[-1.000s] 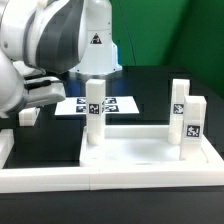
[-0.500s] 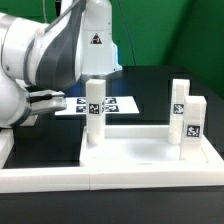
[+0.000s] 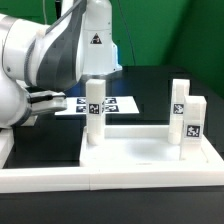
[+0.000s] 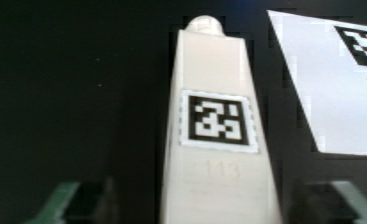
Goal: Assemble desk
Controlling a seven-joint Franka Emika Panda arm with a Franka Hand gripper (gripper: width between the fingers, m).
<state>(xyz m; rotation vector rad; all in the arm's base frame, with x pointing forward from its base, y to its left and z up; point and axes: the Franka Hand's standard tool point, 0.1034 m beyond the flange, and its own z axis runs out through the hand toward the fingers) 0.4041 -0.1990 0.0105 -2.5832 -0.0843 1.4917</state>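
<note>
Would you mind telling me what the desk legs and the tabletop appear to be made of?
The legs look like white matte plastic: uniform, no grain, with printed square tags. The tabletop looks the same, smooth white with a moulded rim. Painted wood cannot be excluded.

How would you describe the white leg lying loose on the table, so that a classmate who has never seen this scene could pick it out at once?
Start at the wide white tabletop panel in front, then look past it to the flat marker board on the black table. The loose leg lies flat beside that board, under the gripper. Unlike the three legs standing upright on the panel, it lies down.

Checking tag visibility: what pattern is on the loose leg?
Black-and-white square tag on white leg, wrist view.
</note>
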